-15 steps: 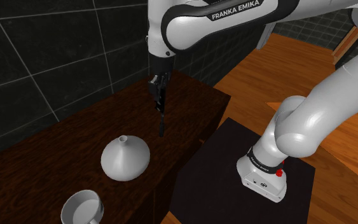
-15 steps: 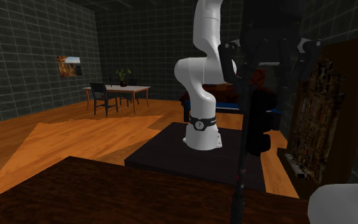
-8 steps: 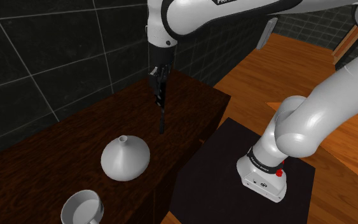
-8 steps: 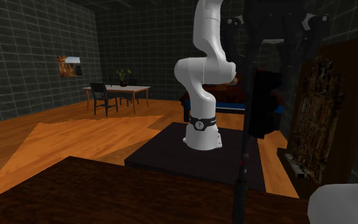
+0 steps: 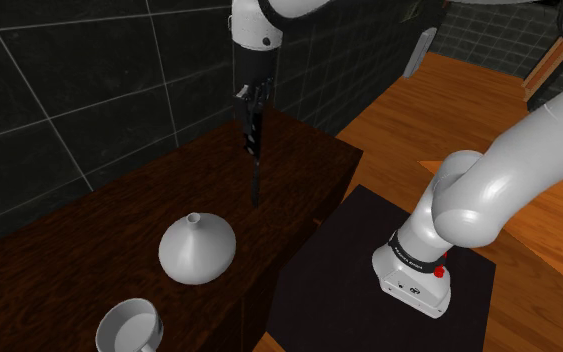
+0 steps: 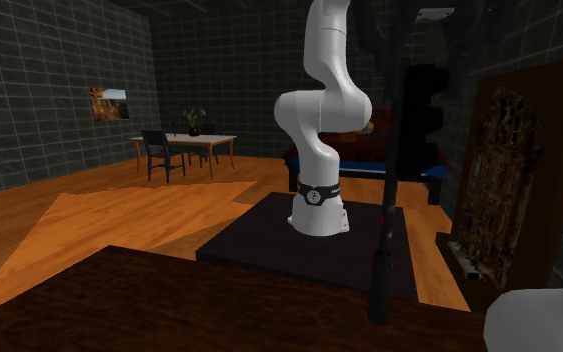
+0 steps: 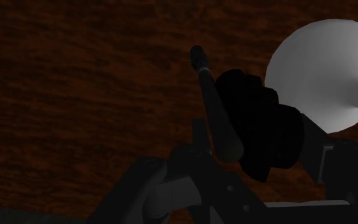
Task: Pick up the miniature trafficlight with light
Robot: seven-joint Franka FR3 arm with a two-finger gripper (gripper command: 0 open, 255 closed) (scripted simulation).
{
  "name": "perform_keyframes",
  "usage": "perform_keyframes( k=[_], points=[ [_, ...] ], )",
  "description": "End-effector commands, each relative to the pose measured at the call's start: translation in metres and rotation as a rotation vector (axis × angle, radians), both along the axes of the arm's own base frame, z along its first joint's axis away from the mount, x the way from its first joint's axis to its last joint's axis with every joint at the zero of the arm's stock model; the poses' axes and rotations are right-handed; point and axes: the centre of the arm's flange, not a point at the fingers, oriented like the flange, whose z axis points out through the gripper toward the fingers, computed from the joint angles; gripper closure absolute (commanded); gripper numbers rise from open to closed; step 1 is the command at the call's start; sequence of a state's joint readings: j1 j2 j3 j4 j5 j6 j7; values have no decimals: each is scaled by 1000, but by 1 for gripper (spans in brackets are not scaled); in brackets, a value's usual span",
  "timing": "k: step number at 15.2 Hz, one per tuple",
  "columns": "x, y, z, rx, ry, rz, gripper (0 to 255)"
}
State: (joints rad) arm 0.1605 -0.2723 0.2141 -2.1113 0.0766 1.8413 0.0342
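Traffic light (image 5: 254, 165), all black and slender, hangs from the gripper (image 5: 248, 100) over the dark wooden table (image 5: 89, 250). The black fingers are closed around its upper part, pinching it at the signal head. The pole runs down from there.

In the shoulder view its long axis stands nearly vertical, head up at the gripper and the pole's free end pointing down at the tabletop. That end is near a white vase (image 5: 197, 248) with a wide body and narrow neck, but apart from it. Whether the tip is clear of the wood cannot be told. A white cup (image 5: 129, 325) sits on the table, nearer the camera than the vase.

In the second exterior view the traffic light (image 6: 387, 220) is again upright, its boxy head high and its pole reaching down toward the table's far edge.

In the wrist view the traffic light (image 7: 219, 114) stretches away from the gripper toward the table (image 7: 75, 95), with the vase (image 7: 323, 70) beside its bulky head.
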Motion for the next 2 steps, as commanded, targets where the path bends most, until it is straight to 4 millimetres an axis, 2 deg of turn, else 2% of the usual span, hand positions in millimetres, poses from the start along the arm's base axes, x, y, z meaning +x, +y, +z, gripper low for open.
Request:
perform_keyframes(
  k=[1, 2],
  points=[
    [0, 0, 7, 0, 0, 0, 255],
    [0, 0, 7, 0, 0, 0, 255]
  ],
)
